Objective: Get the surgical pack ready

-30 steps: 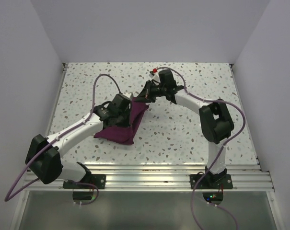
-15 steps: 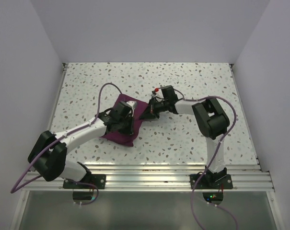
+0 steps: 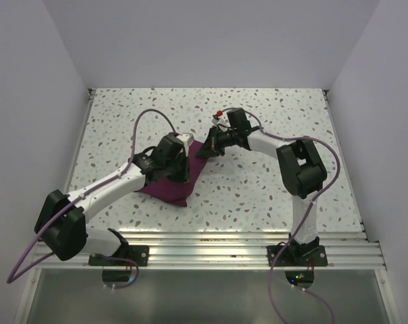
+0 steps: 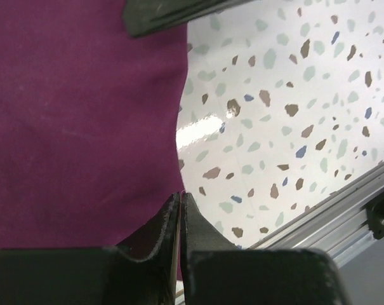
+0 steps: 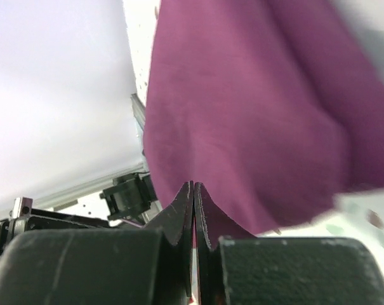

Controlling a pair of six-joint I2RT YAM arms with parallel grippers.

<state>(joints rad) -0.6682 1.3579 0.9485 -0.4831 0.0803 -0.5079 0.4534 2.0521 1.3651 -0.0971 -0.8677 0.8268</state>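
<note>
The surgical pack is a dark purple cloth bundle (image 3: 166, 189) on the speckled table, left of centre. The tray, gauze and instruments are hidden. My left gripper (image 3: 181, 167) sits over the bundle's far right side. In the left wrist view its jaws (image 4: 181, 194) are shut, with the cloth's (image 4: 84, 127) right edge running into their tips. My right gripper (image 3: 204, 150) is shut on a flap of the cloth (image 3: 195, 156) and holds it up off the table. In the right wrist view the jaws (image 5: 193, 185) are closed, a purple sliver shows between them, and the cloth (image 5: 255, 114) hangs beyond.
A dark finger of the right gripper (image 4: 160, 14) shows at the top of the left wrist view. The aluminium rail (image 3: 210, 237) runs along the near table edge. White walls (image 3: 52, 101) enclose the speckled table (image 3: 284, 121) on three sides.
My right gripper swung the cloth flap down toward the bundle, then lifted back a little. My left gripper shifted slightly on the bundle, which looks narrower and more folded.
</note>
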